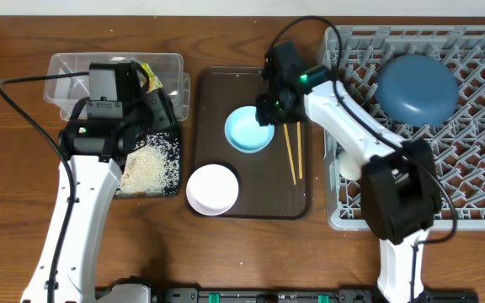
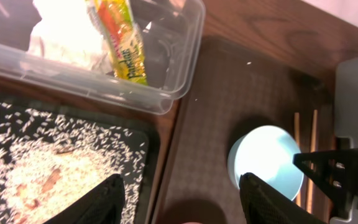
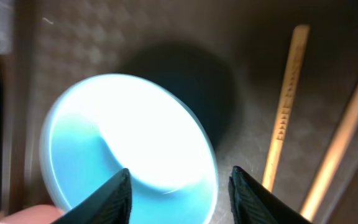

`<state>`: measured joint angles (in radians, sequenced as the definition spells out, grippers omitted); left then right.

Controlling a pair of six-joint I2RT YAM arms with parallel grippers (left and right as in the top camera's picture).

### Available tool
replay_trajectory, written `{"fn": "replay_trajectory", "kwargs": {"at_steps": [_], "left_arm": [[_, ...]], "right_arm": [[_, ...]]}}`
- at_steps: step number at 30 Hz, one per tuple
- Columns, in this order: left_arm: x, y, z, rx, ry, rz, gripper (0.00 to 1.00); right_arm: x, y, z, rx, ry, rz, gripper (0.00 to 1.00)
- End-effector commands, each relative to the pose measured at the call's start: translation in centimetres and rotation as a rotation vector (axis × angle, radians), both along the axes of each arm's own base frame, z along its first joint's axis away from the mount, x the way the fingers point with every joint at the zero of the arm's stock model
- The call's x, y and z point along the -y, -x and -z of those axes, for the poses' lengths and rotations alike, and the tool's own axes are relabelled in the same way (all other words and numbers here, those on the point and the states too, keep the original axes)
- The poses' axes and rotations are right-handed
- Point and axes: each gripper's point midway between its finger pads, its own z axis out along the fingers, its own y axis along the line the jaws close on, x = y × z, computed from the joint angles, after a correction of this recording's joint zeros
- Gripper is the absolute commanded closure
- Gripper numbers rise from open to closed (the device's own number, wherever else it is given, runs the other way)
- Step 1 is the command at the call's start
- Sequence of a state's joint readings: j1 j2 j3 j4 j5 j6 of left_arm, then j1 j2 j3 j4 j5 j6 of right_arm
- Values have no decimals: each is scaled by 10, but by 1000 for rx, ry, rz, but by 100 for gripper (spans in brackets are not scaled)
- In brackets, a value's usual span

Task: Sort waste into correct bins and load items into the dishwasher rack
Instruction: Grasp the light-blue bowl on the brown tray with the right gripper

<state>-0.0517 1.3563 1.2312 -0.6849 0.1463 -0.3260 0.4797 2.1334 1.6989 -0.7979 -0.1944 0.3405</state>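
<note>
Bowl [image 1: 249,130] beneath the right gripper [image 3: 180,193], rim between parted fingers

It is round, shallow and pale blue with a glossy inside, blurred in the right wrist view. It sits upright on the brown serving tray [image 1: 259,181], just left of the two chopsticks [image 1: 293,151] and up and right of the white bowl [image 1: 212,188]. The right gripper hangs close over its edge, one finger above the inside and one outside the rim, the jaws apart and no clamp on it showing. The left gripper [image 2: 182,199] is also spread, with nothing between its fingers. It hangs above the border between the black tray [image 1: 171,181] of rice [image 1: 151,168] and the serving tray, and the clear tub [image 1: 74,71] lies beyond it
</note>
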Motion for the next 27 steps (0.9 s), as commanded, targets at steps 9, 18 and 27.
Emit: {"fn": "replay_trajectory", "kwargs": {"at_steps": [9, 18, 27], "left_arm": [[-2, 1, 4, -18, 0, -14, 36], [-2, 2, 5, -24, 0, -14, 17], [-2, 2, 5, -24, 0, -14, 10]], "right_arm": [[1, 6, 33, -72, 32, 23, 99], [10, 0, 11, -43, 17, 44, 99], [122, -41, -144, 349, 95, 302, 99]]}}
